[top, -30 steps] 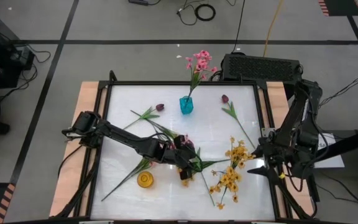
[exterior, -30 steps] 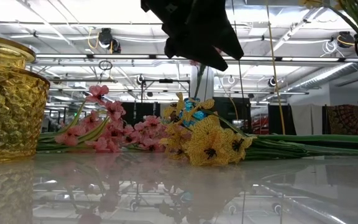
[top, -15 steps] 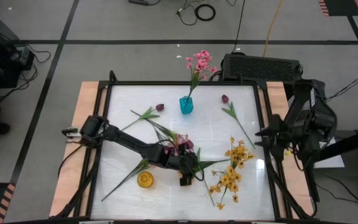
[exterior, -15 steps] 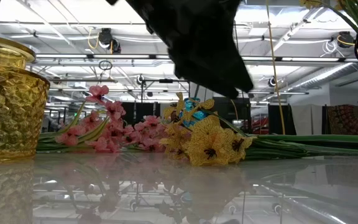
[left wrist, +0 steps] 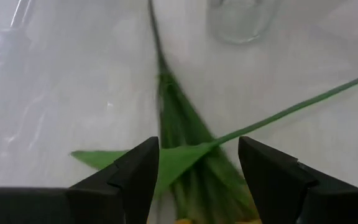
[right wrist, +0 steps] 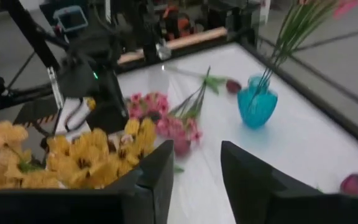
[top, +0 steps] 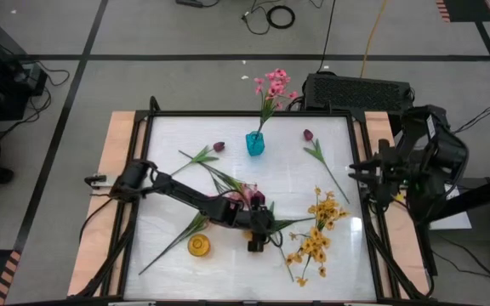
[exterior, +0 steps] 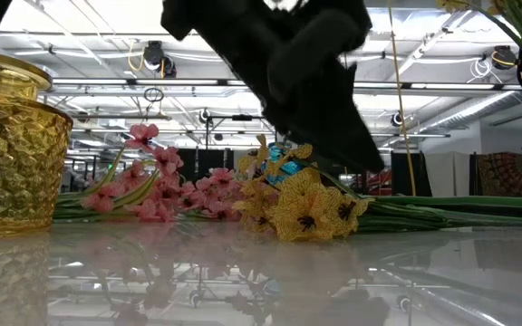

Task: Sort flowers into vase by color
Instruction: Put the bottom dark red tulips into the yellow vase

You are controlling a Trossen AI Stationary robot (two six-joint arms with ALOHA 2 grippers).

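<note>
Pink flowers [top: 270,86] stand in a blue vase [top: 255,144] at the far middle. On the table lie a pink spray [top: 249,196], yellow sprays [top: 317,231] and three dark tulip buds [top: 219,146] [top: 308,134] on leafy stems. My left gripper [top: 264,228] [left wrist: 197,168] is open above the crossing green stems [left wrist: 185,124], one finger on either side of a leaf [left wrist: 166,160]. My right gripper [top: 357,177] [right wrist: 194,177] hangs open with nothing between its fingers, over the table's right edge.
A yellow glass vase [top: 198,246] stands near the front, left of my left gripper. A clear glass vase [left wrist: 238,18] stands just beyond the stems in the left wrist view. A black box [top: 356,89] sits behind the table's far right corner.
My left gripper has come down over the stems beside the yellow sprays. My right arm has drawn back from the yellow sprays toward the far edge, along the table's right edge. The flowers lie as before.
</note>
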